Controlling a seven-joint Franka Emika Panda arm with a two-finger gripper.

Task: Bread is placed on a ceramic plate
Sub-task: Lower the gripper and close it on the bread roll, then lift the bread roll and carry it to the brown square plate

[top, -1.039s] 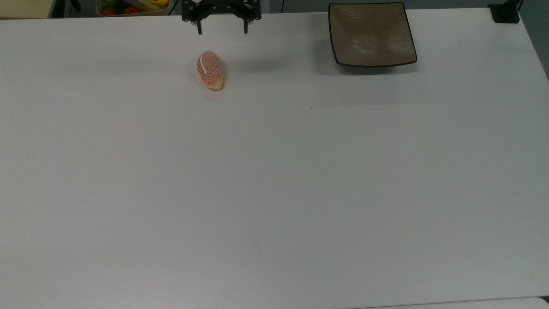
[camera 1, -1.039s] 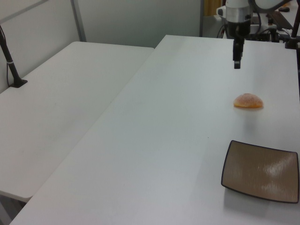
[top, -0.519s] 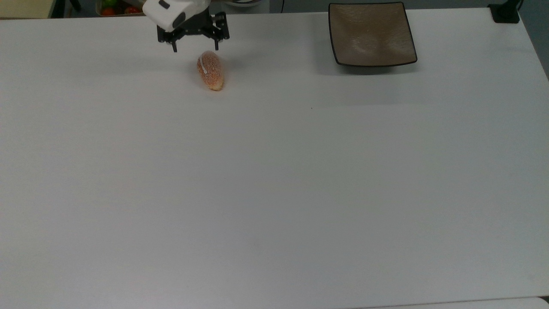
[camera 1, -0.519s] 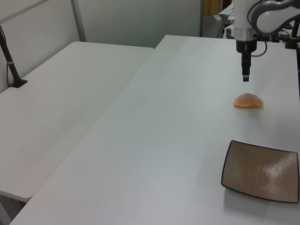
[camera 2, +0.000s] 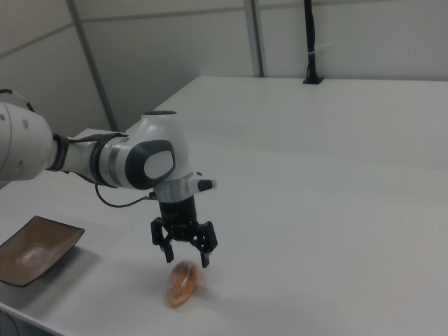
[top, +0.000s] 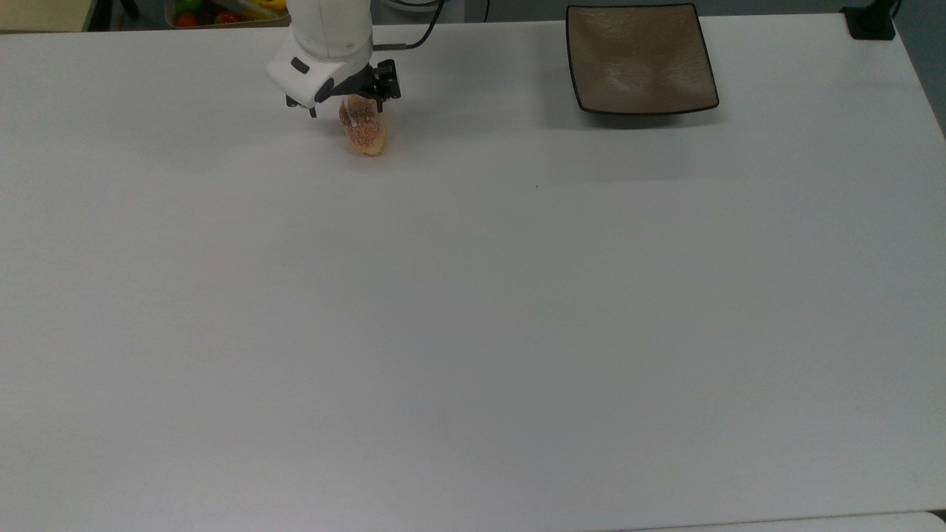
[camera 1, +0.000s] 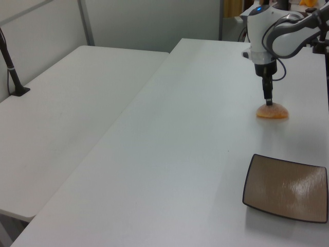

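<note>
The bread (top: 364,134) is a small speckled orange-tan roll lying on the white table, also seen as the bread (camera 1: 272,111) and the bread (camera 2: 182,284). My gripper (top: 346,109) hangs open just over the roll's end nearest the arm, one finger on each side, fingertips a little above the crust in the right view. The gripper (camera 2: 187,258) holds nothing; the gripper (camera 1: 268,100) looks to meet the roll's top in the left view. The ceramic plate (top: 639,59), square and glossy brown, sits empty far to the top view's right. It appears too as the plate (camera 1: 286,188) and the plate (camera 2: 33,249).
A bin of coloured fruit (top: 222,10) stands behind the table edge at the top view's upper left. A black clamp (top: 870,22) sits at the upper right corner. A second white table (camera 1: 67,103) adjoins on the left view's left, with a black post (camera 1: 11,69).
The arm has come forward and down from the table's back edge; the open gripper now sits over the bread. Bread and plate have not moved.
</note>
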